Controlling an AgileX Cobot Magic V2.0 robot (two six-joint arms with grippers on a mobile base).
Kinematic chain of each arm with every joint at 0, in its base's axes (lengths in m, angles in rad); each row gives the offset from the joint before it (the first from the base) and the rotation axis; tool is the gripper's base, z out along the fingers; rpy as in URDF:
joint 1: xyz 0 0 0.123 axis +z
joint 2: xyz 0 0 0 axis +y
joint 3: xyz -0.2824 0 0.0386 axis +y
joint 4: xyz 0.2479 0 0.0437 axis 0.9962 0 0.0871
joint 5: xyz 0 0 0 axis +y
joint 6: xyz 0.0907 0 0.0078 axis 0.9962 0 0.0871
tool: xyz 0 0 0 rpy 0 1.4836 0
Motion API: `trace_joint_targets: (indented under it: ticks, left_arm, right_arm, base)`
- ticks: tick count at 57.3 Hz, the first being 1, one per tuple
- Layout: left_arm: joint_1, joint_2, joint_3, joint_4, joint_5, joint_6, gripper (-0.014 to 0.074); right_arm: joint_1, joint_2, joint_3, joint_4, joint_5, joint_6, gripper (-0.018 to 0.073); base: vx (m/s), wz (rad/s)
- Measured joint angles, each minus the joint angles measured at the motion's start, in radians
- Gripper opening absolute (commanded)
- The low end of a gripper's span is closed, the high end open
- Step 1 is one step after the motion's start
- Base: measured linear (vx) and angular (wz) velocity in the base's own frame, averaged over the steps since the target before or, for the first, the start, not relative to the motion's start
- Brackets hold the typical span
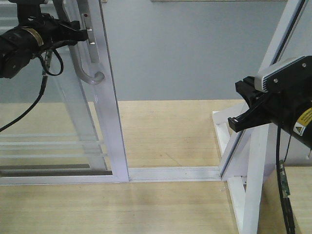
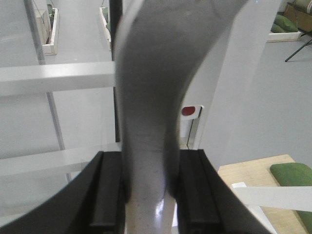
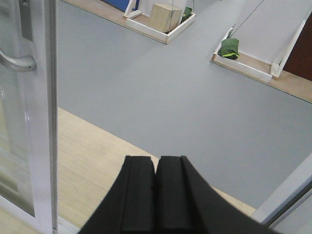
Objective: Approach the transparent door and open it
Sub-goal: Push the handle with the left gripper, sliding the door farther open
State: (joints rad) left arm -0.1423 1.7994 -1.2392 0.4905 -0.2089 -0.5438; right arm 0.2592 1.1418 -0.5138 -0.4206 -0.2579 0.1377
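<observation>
One transparent door (image 1: pixel 105 97), one silver pull handle (image 1: pixel 92 53), two claws, left (image 1: pixel 83 33) and right (image 1: pixel 242 105), two green cushions (image 2: pixel 291 174).

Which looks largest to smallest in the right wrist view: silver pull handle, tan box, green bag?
1. Curved silver pull handle, though camera nearness inflates it.
2. Tan cardboard box.
3. Green bag.

No words or numbers can be read: the yellow sticker (image 1: pixel 33 35) on the left arm and the yellow warning sticker (image 1: pixel 303 122) on the right arm are too blurry.
</observation>
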Motion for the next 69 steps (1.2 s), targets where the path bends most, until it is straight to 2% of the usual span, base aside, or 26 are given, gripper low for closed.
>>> trace_joint_targets:
  ticks: [18, 45, 52, 60, 69]
  left_arm:
    - [0.039, -0.02, 0.004, 0.012, 0.038, 0.0, 0.0]
    - [0.139, -0.057, 0.007, 0.002, 0.148, 0.0, 0.0]
    - [0.153, -0.078, 0.004, 0.04, 0.209, 0.0, 0.0]
    - [0.155, -0.168, 0.072, 0.097, 0.277, 0.002, 0.0]
    - [0.144, -0.326, 0.214, 0.119, 0.264, 0.012, 0.0]
  right_arm:
    - [0.0, 0.0, 0.0, 0.0, 0.0, 0.0, -0.0004]
    - [0.0, 0.0, 0.0, 0.0, -0.001, 0.0, -0.0004]
    - [0.0, 0.0, 0.0, 0.0, -0.001, 0.0, -0.0004]
    - [0.0, 0.0, 0.0, 0.0, -0.001, 0.0, -0.0004]
    - [0.001, -0.005, 0.0, 0.022, 0.008, 0.0, -0.0004]
  base:
    - [0.0, 0.0]
    - [0.0, 0.0]
    - [0.0, 0.0]
    - [0.0, 0.0]
    - [0.0, 0.0]
